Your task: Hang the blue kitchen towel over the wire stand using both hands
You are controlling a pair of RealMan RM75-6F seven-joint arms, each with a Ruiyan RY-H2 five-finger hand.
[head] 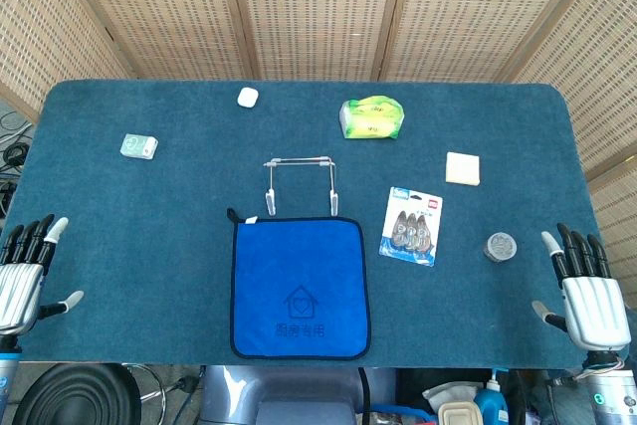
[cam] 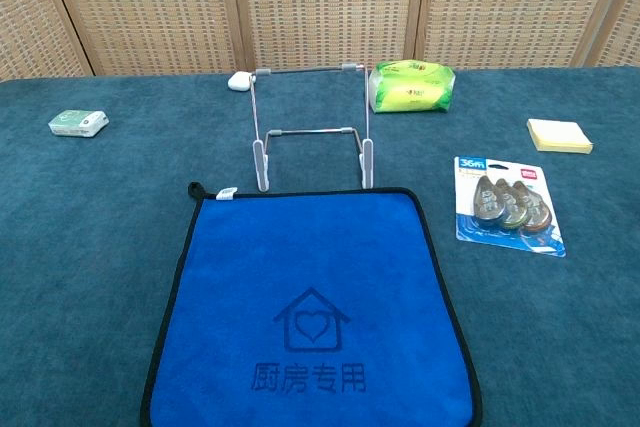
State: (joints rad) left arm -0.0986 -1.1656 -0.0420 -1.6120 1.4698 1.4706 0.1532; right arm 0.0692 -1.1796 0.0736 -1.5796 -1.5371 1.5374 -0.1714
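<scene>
Towel (head: 299,288) flat, just before wire stand (head: 300,186). My left hand (head: 25,276) and right hand (head: 587,291) empty, fingers spread, flanking wide for a two-corner lift.

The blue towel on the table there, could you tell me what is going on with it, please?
Nothing is handling it yet. The blue towel lies flat on the table, right in front of the wire stand, which stands upright and bare. The left hand and right hand hover open at the table's near corners, fingers apart, touching nothing.
</scene>
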